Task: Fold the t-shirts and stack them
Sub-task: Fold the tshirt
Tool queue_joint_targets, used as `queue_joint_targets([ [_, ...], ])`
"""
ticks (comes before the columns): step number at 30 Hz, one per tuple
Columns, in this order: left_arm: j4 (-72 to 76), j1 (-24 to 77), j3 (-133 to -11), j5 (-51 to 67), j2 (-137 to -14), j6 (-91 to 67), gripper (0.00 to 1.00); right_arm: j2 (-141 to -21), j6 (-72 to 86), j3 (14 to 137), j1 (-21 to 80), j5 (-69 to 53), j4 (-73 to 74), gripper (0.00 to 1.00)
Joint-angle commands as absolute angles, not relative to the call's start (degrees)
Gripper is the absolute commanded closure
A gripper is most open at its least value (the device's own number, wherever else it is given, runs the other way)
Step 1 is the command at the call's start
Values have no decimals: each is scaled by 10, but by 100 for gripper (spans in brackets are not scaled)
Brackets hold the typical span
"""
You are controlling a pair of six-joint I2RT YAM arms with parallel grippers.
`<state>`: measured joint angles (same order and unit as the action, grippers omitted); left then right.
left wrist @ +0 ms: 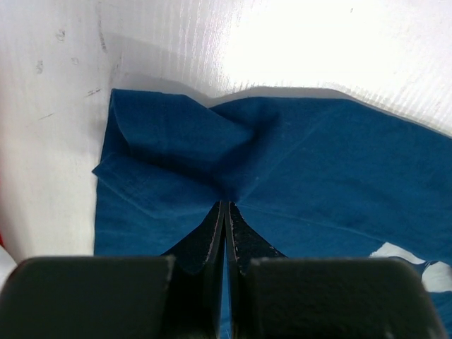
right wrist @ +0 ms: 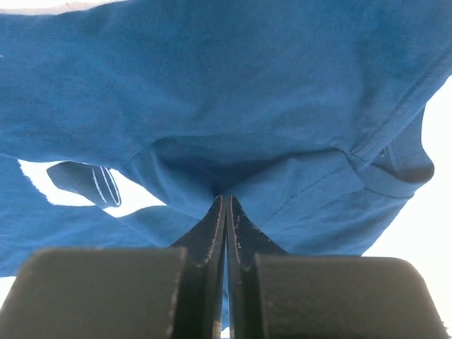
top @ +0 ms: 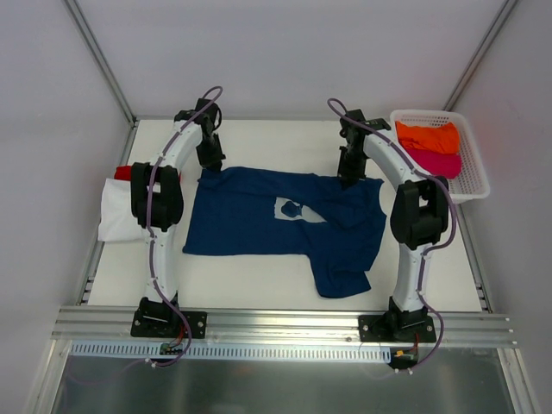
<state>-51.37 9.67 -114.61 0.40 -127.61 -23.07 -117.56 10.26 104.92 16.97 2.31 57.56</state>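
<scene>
Your navy t-shirt (top: 276,228) lies partly folded, left of the basket (top: 473,191). Both tools are clamped shut on its far edge: the left gripper (left wrist: 226,206) on the corner farthest from the basket, the right gripper (right wrist: 226,199) on the end nearest it. Each bite looks thin, possibly one layer only. Lift unevenly and a corner may slip free, skewing the fold.

Both arms are arched toward the far edge of the table (top: 259,289); left gripper (left wrist: 226,205) and right gripper (right wrist: 226,199) are pointed down, jaws pressed together, the navy t-shirt (top: 259,216) pinched in each.
</scene>
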Motion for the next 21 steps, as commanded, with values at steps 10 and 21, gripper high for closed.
queue_joint_targets([
  [10,-526,83,-1158,4,-1322,-235,100,-1209,104,1092,160,27,601,100],
  [21,-526,71,-1185,11,-1349,-239,100,-1301,104,1166,147,-13,642,99],
])
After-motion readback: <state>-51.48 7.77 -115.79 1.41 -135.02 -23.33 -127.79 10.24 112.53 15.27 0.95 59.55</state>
